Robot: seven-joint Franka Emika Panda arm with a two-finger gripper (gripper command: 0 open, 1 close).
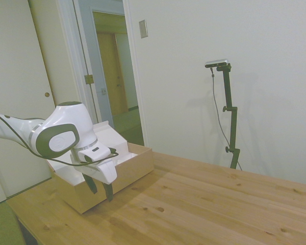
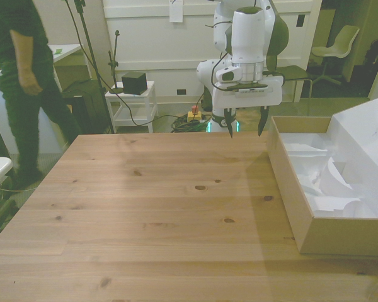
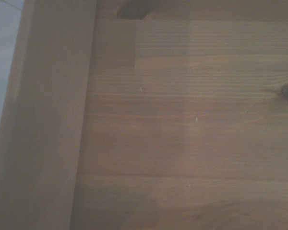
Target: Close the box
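We hold our hand (image 2: 245, 130) wide and empty beside the box (image 2: 302, 214), above the surface (image 2: 164, 207), because its lid (image 2: 368, 135) stands open at the far side.

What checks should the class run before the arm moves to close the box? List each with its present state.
1. Lid of the box open, standing up at the front view's right: ok.
2. Tool open and empty: ok.
3. Tool outside the box, beside its wall: ok.
4. White paper below the rim: cannot tell.
5. Table around the tool clear: ok.
6. Person away from the arm: ok.
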